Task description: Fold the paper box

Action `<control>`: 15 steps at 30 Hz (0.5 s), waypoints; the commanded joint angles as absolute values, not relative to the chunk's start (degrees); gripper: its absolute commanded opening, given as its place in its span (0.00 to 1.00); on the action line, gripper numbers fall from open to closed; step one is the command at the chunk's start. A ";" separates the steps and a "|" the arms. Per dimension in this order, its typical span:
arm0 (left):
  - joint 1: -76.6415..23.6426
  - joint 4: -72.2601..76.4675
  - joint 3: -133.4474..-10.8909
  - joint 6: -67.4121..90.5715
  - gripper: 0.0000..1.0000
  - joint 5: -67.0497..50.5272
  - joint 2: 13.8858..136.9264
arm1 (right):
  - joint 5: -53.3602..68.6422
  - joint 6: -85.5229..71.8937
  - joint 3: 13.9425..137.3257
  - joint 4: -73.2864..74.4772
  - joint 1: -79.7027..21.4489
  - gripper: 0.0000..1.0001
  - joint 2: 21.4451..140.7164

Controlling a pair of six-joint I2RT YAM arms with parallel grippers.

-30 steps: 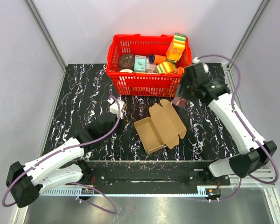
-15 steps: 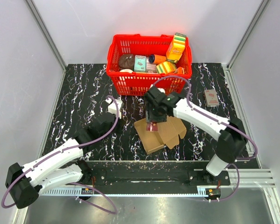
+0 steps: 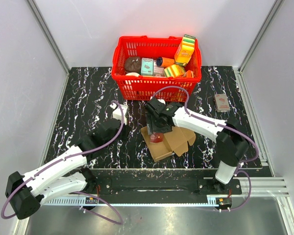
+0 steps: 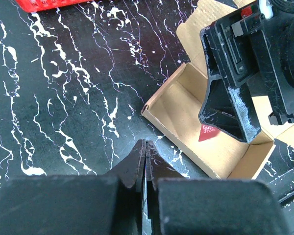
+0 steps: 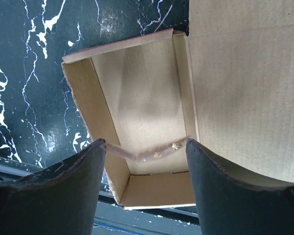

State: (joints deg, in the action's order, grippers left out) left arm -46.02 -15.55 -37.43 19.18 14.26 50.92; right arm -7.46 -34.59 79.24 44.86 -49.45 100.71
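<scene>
The paper box (image 3: 179, 131) is lying open in the middle of the bench (image 3: 88, 88), with its lid flat beside the tray. The right gripper (image 5: 146, 143) is hovering over the tray with fingers spread, apparently pinching a red packet (image 3: 157, 137) by its edges. The left gripper (image 4: 145, 145) is sitting pressed together just beside the tray corner. A packet clinging to one finger could land across a wall and block the lid.

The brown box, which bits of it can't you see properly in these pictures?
- Top view: the right gripper and its arm cover the middle of the paper box.
- Left wrist view: that gripper hides most of the red packet; the frame edge cuts the lid.
- Right wrist view: the packet shows only edge-on between the fingers; whether they pinch it is unclear.
</scene>
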 commanded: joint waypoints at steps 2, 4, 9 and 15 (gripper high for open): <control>-45.79 -14.50 -37.35 19.95 0.01 15.47 49.92 | -7.03 -32.34 79.54 42.80 -50.01 0.73 99.32; -45.79 -14.68 -37.35 20.13 0.01 15.47 49.92 | -7.73 -31.82 80.59 43.24 -50.01 0.75 98.62; -45.79 -14.50 -37.18 20.48 0.01 15.47 49.83 | -13.26 -31.12 83.93 47.80 -50.01 0.79 95.28; -45.79 -13.98 -37.35 20.74 0.02 15.56 50.54 | -23.46 -33.39 79.48 49.49 -49.13 0.88 85.01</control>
State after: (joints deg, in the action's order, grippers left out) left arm -46.02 -16.25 -37.32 19.97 14.41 50.83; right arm -14.63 -32.32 80.88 48.07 -49.50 94.96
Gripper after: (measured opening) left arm 0.016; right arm 0.862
